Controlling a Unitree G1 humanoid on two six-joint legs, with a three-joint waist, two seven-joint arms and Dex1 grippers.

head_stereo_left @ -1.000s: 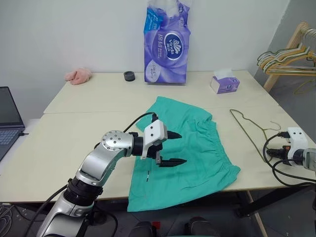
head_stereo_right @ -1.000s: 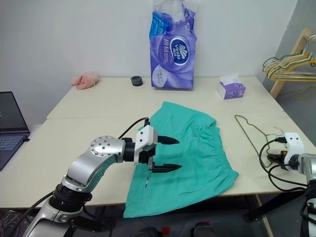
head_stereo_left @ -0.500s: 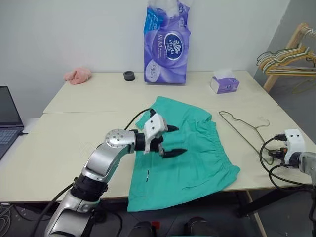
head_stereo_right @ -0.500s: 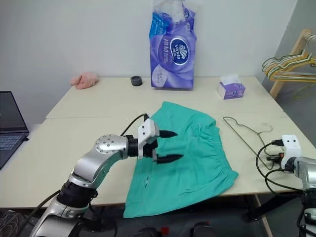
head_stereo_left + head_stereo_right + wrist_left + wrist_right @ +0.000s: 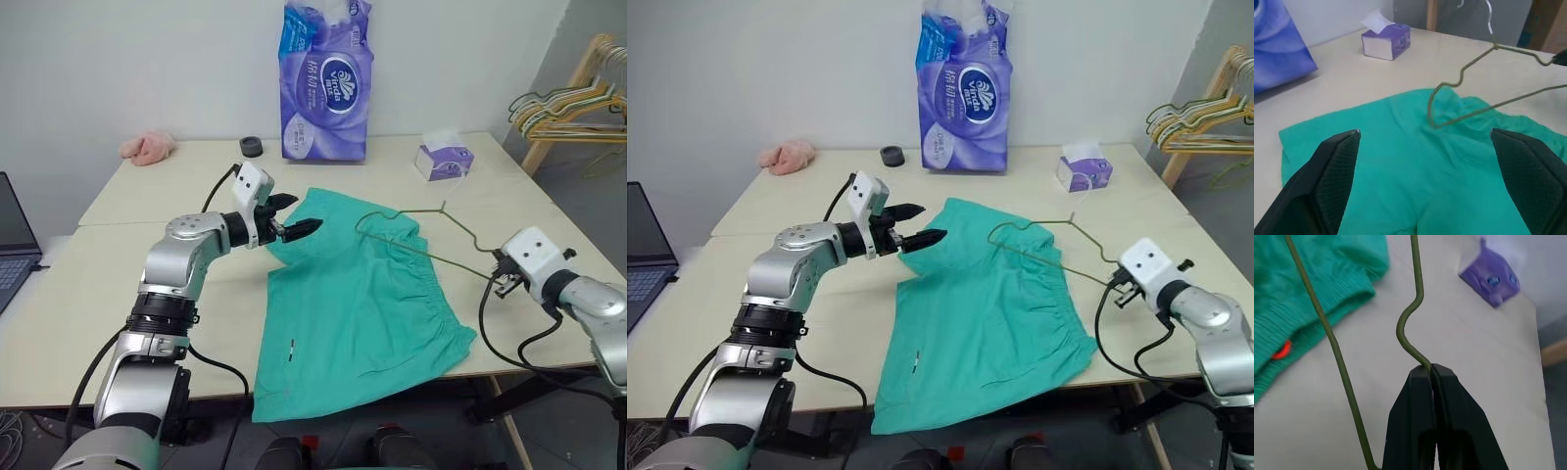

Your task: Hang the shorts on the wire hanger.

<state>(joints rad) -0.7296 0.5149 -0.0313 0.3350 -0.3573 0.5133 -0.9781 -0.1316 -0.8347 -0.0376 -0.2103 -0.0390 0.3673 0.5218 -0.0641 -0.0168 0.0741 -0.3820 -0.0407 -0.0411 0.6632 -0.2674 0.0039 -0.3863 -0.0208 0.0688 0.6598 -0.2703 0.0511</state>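
While right gripper [image 5: 1431,369] pinches the wire hanger [image 5: 416,235], left gripper [image 5: 297,214] gapes over the shorts [image 5: 362,313].

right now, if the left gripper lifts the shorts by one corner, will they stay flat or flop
Probably flop: the shorts lie limp and creased on the table, so a pinched corner would likely drape. The gathered waistband may hang lower. The open left gripper hovers over their far corner.

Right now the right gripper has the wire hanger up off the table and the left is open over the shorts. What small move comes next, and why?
Probably bring the open left gripper to the wire hanger and grip its free shoulder. The shorts lie flat on the table, held by nothing, while the right gripper, shut on the wire hanger, holds it tilted above the waistband. The cloth likely must be lifted before the wire can slip inside.
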